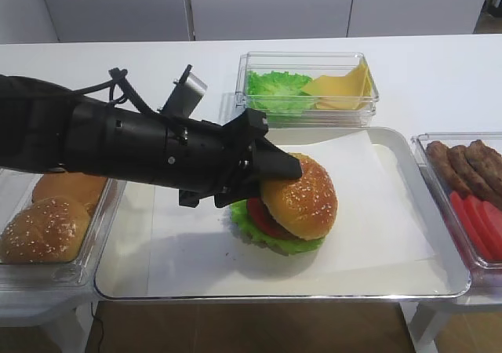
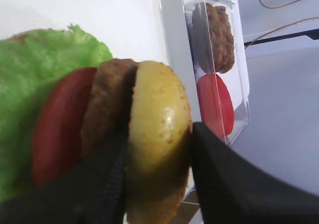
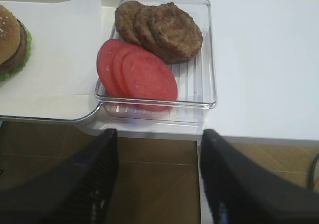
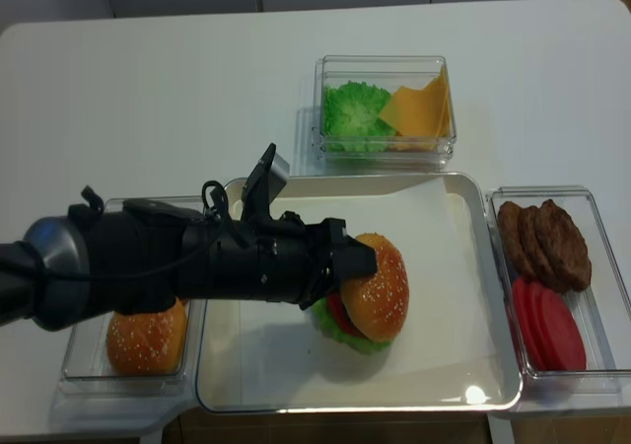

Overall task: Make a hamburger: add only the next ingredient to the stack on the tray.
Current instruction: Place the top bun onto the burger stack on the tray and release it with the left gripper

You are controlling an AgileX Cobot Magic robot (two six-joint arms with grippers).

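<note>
A black left gripper [image 1: 276, 182] reaches in from the left edge of the worktop, over a silver tray [image 1: 439, 284] lined with white paper [image 1: 369, 212]. Its jaws are clamped on a sesame-seeded bun top [image 1: 302, 196], one finger on each side in the left wrist view. The bun top sits tilted on the stack [image 1: 263, 226] of green lettuce, red tomato slice and brown patty, near the middle of the tray.

At the worktop's left edge, a clear container holds more seeded buns [image 1: 43, 229]. Beyond the tray's far edge, another clear container holds lettuce leaves [image 1: 274, 88] and yellow cheese slices [image 1: 341, 86]. Beside the tray's right edge, a third container holds brown patties [image 3: 159, 30] and overlapping tomato slices [image 3: 137, 74].

The right gripper [image 3: 158, 184] hangs past the worktop's near edge, below that third container, its jaws apart and holding nothing.
</note>
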